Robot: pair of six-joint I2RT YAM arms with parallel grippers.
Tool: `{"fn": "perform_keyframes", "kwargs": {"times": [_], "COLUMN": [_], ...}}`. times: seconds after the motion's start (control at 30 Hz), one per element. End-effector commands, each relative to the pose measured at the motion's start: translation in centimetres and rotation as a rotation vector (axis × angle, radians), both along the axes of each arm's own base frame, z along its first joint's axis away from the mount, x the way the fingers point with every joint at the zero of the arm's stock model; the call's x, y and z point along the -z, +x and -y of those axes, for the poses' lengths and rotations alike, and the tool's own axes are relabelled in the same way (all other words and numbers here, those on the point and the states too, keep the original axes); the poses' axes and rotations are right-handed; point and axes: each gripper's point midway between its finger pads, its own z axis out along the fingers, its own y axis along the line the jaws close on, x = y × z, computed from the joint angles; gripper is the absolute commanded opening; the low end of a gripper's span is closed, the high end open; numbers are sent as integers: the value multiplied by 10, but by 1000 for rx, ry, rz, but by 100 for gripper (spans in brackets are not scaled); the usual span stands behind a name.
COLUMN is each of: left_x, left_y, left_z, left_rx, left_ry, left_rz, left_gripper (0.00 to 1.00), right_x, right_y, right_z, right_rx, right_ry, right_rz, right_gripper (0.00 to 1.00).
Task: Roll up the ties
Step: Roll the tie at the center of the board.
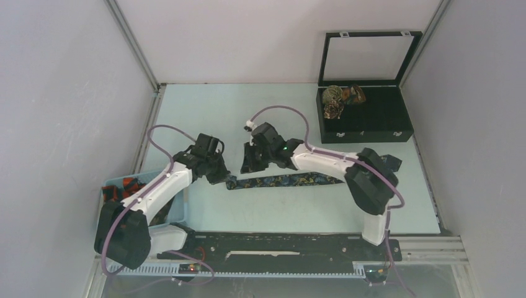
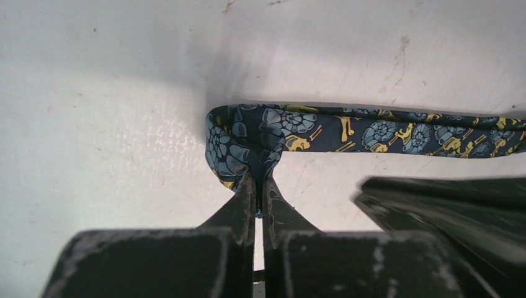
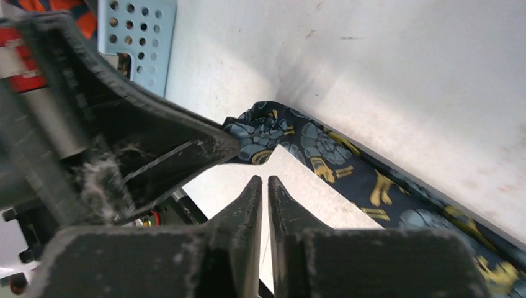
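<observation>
While more ties (image 1: 127,185) wait in the blue basket (image 1: 177,208) behind the left end effector (image 2: 257,180), it's pinched shut on the folded end of the navy tie (image 2: 372,133). Right end effector (image 3: 263,181), just short of that fold, is nearly closed and empty. Roll barely started. Far beyond it, a few coils (image 1: 340,99) sit in the black box (image 1: 372,127). Pale scuffed desk (image 1: 279,211), grey walls (image 1: 62,93).

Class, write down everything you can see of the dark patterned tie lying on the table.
The tie is a long, narrow strip of dark navy fabric printed with pale blue flowers and yellow shapes. It lies flat across the table, running left to right between the two arms. Its left end is folded back into a small loop, and the left gripper is shut on that fold. Its right end shows again beyond the right arm, which hides a stretch of it.
</observation>
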Motion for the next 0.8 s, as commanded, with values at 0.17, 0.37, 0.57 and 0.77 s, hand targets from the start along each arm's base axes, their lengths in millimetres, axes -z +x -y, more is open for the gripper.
{"fn": "perform_keyframes", "kwargs": {"times": [0.17, 0.37, 0.57, 0.77], "left_x": [-13, -8, -1, 8], "left_y": [15, 17, 19, 20], "left_z": [19, 29, 40, 51], "left_rx": [25, 49, 71, 90], "left_ry": [-31, -34, -26, -12], "left_rz": [57, 43, 25, 3], "left_gripper": [0, 0, 0, 0], "right_x": [-49, -49, -36, -31], "right_y": [29, 31, 29, 22], "right_z": [99, 165, 217, 223], "right_rx": [214, 333, 418, 398], "right_ry": [-92, -116, -113, -52], "right_rz": [271, 348, 340, 317], "right_gripper": [32, 49, 53, 57]}}
